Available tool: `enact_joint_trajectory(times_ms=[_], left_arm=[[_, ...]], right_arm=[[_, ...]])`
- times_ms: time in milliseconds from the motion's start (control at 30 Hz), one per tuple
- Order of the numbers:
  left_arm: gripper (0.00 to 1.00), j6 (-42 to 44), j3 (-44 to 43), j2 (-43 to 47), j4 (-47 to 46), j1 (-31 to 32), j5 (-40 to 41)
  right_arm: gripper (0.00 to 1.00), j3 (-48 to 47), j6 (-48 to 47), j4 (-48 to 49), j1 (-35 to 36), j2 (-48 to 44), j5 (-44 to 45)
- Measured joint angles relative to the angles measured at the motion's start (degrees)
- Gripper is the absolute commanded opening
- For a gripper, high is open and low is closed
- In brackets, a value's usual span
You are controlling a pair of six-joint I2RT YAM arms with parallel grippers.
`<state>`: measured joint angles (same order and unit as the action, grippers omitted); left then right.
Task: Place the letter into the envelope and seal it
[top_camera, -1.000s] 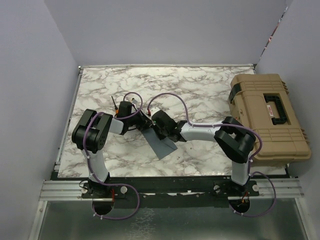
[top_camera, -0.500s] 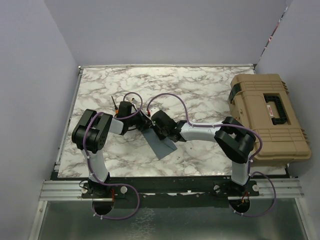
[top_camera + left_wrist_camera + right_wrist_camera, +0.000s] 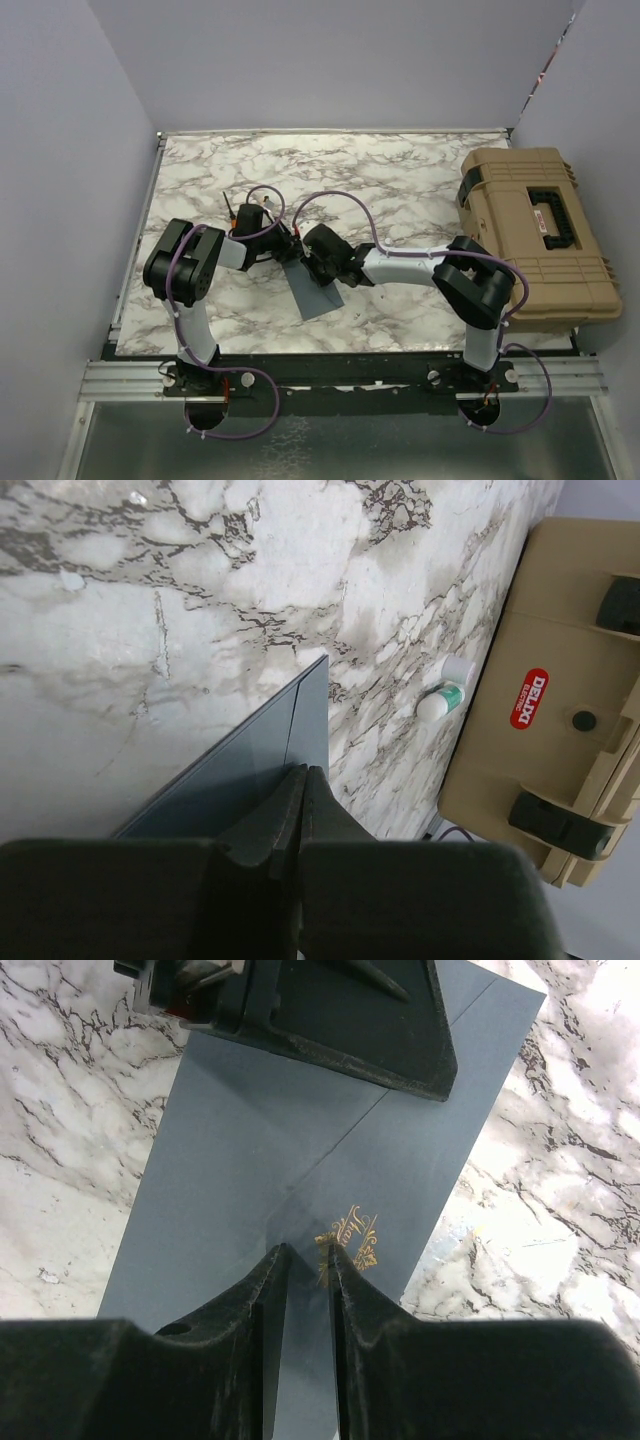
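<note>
The grey-blue envelope (image 3: 315,290) lies on the marble table between both arms, flap side up, with a small gold mark (image 3: 352,1241) near the flap tip. My left gripper (image 3: 285,250) is shut on the envelope's far edge, and its closed tips (image 3: 304,770) press on the paper (image 3: 250,760). My right gripper (image 3: 312,264) stands over the envelope. Its fingers are only slightly apart, with tips (image 3: 308,1250) resting on the flap beside the gold mark. The left gripper's fingers (image 3: 340,1020) show at the top of the right wrist view. The cream letter is not visible in any view.
A tan hard case (image 3: 540,230) sits at the table's right edge and also shows in the left wrist view (image 3: 560,680). A small white and green glue stick (image 3: 445,695) lies on the marble beside the case. Purple walls enclose the table.
The envelope has swung a little to the left and turned slightly. The right wrist has shifted slightly toward me. The left arm has stayed nearly still.
</note>
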<state>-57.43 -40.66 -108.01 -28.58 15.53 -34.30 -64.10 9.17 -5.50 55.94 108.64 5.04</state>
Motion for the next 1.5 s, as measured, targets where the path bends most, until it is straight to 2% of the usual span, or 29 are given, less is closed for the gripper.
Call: enact_joint_trajectory(times_ms=[233, 433, 733, 967, 1133, 1300, 1500], left_arm=[[0.00, 0.0, 0.1, 0.0, -0.1, 0.0, 0.0], [0.00, -0.1, 0.1, 0.1, 0.0, 0.0, 0.0], [0.00, 0.0, 0.3, 0.1, -0.1, 0.0, 0.0], [0.00, -0.1, 0.3, 0.2, -0.1, 0.0, 0.0], [0.00, -0.3, 0.3, 0.2, -0.1, 0.0, 0.0], [0.00, -0.4, 0.3, 0.2, 0.0, 0.0, 0.0], [0.00, -0.6, 0.3, 0.2, 0.0, -0.1, 0.0]], right_arm=[[0.27, 0.5, 1.8, 0.4, 0.0, -0.5, 0.9], [0.35, 3.6, 5.0, -0.9, 0.4, -3.9, 2.4], [0.32, 1.3, 7.2, -6.8, -0.7, -6.9, 3.1], [0.28, -6.5, 7.9, -6.8, -2.3, -2.1, 3.0], [0.25, -8.6, 7.4, -7.0, -2.4, 2.3, 2.3], [0.25, -8.9, 5.6, -7.2, -2.4, 4.1, 1.2], [0.31, -9.6, 3.1, -7.3, -2.2, 4.8, 0.4]])
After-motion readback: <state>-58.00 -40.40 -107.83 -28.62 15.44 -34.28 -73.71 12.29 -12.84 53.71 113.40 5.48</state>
